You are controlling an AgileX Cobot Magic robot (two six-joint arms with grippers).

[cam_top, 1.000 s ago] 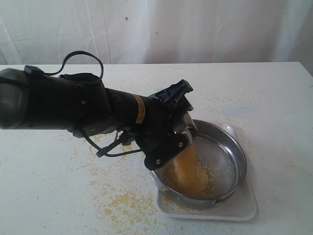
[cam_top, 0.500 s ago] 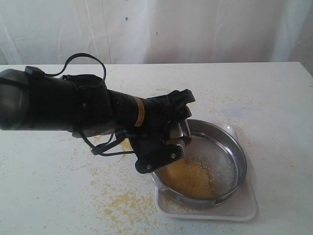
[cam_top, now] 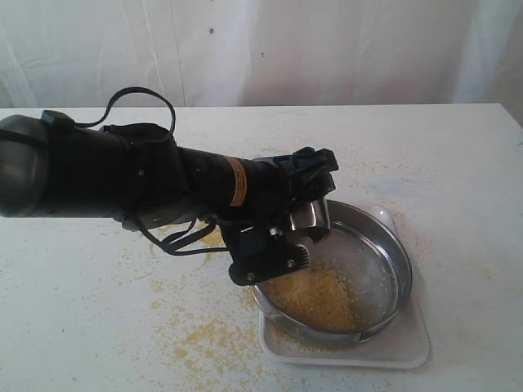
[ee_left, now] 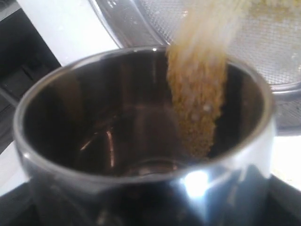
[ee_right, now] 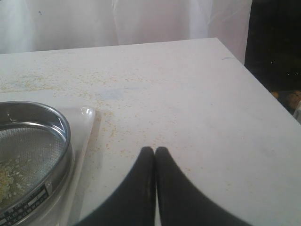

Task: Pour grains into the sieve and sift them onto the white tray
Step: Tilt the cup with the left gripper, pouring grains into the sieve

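My left gripper [cam_top: 296, 230] is shut on a small steel cup [cam_top: 312, 216], tipped over the left part of the sieve [cam_top: 399, 263]. In the left wrist view, yellow grains [ee_left: 196, 108] slide along the cup's [ee_left: 117, 136] inner wall and spill over its lip toward the sieve's mesh [ee_left: 275, 44]. A heap of grains [cam_top: 315, 296] lies on the mesh. The sieve sits on the white tray [cam_top: 411, 344]. My right gripper [ee_right: 155, 150] is shut on nothing, low over the table beside the tray [ee_right: 87, 121] and the sieve [ee_right: 51, 123]; the exterior view does not show it.
Spilled grains [cam_top: 208, 339] are scattered on the white tabletop left of and in front of the tray. The left arm [cam_top: 98, 171] stretches across the left half of the table. A white curtain [cam_top: 327, 49] hangs behind. The table's right edge [ee_right: 256, 82] lies near my right gripper.
The thick stream falling from the cup has thinned out and the heap in the sieve has spread wider. My left wrist has rolled and raised the cup slightly. The right gripper stays still.
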